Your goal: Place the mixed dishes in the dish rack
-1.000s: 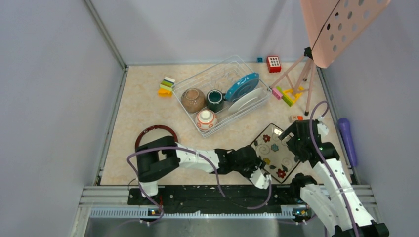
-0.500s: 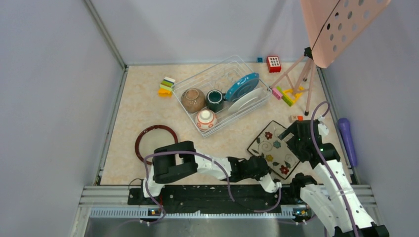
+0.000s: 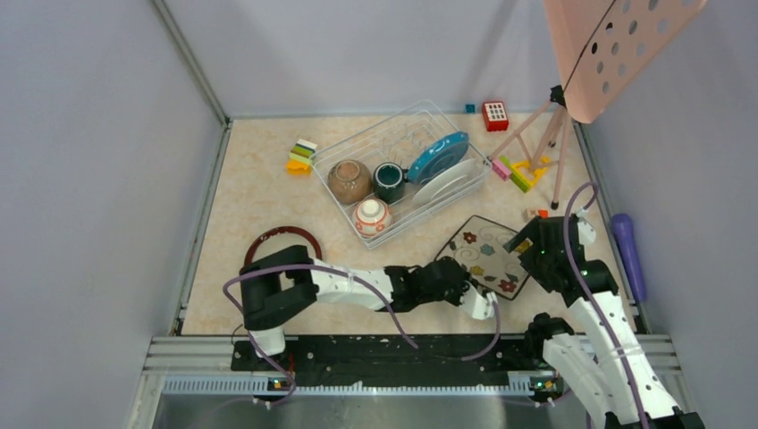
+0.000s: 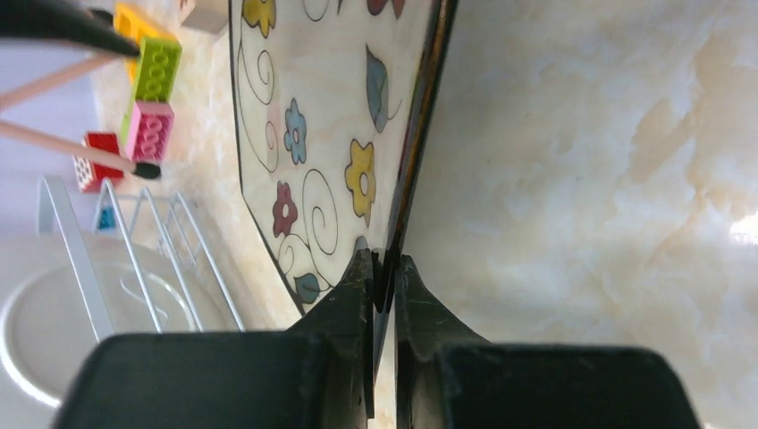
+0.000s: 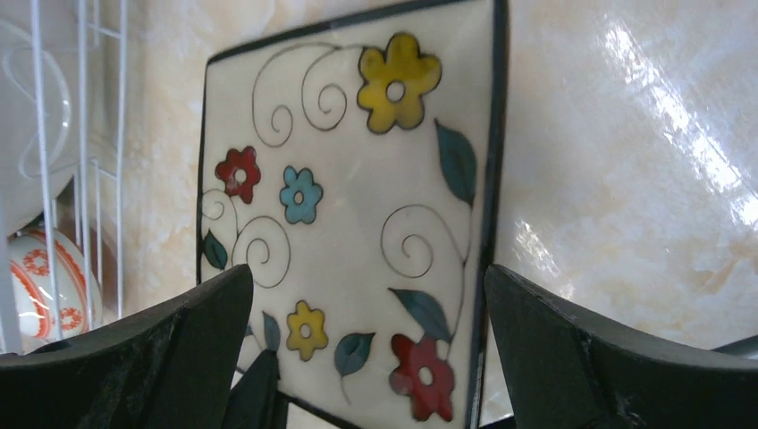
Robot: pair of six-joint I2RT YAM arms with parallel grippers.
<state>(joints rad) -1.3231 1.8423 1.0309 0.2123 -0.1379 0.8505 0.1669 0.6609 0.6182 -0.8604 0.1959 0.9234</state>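
Note:
The black square plate, cream-faced with painted flowers, is right of the table's centre. My left gripper is shut on its near edge, and the left wrist view shows the jaws pinching the dark rim. My right gripper hangs open over the plate's right side, its fingers either side of the plate without touching. The dish rack holds a brown bowl, a green mug, a patterned bowl, a blue plate and a white plate. A red-rimmed round plate lies at the left, partly under my left arm.
Toy blocks lie left of the rack and more blocks lie right of it by a pink tripod stand. A red keypad toy sits at the back. A purple object lies along the right wall.
My left gripper has shut on the square plate's near edge. The plate has moved up and left, toward the rack. The right gripper has stayed open in place.

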